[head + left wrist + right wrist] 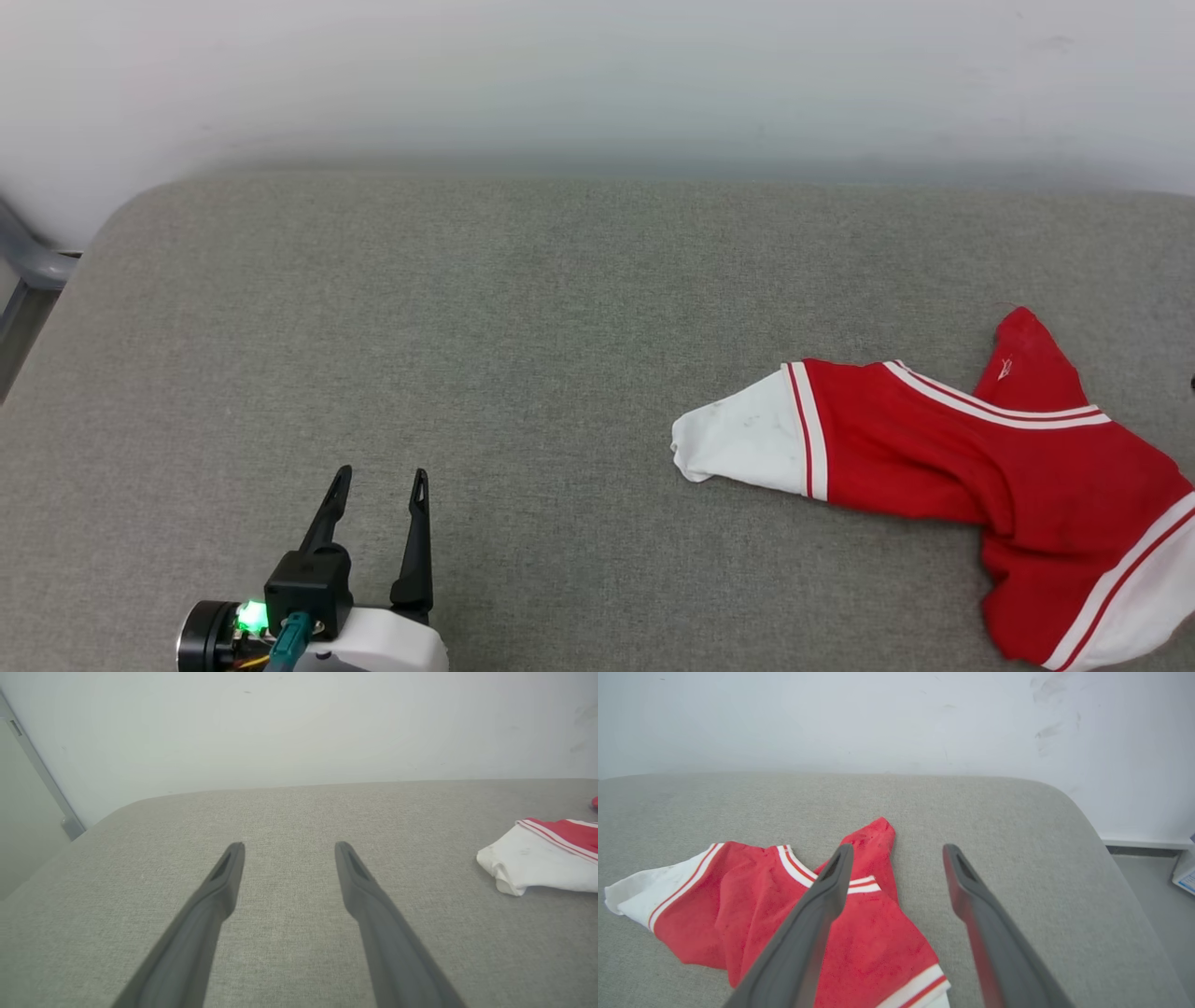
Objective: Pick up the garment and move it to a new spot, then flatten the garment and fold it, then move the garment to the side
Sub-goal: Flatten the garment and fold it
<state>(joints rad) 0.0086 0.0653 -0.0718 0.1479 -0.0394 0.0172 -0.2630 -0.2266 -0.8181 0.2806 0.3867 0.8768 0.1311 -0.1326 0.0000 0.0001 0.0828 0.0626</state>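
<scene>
Garment [934,448], red with white sleeves: lies crumpled at the right end of the bench [467,327]. Right pincer [899,847]: spread wide, nothing between its fingers, above the bench's right end. Left pincer [382,473]: spread wide, empty, over the bench's near left part.

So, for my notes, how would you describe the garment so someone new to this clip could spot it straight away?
Start with the wide grey fabric surface that runs up to the white wall. On its near right side lies the garment, rumpled. It is the one bright red thing there, with a white sleeve and red-and-white striped trim.
</scene>
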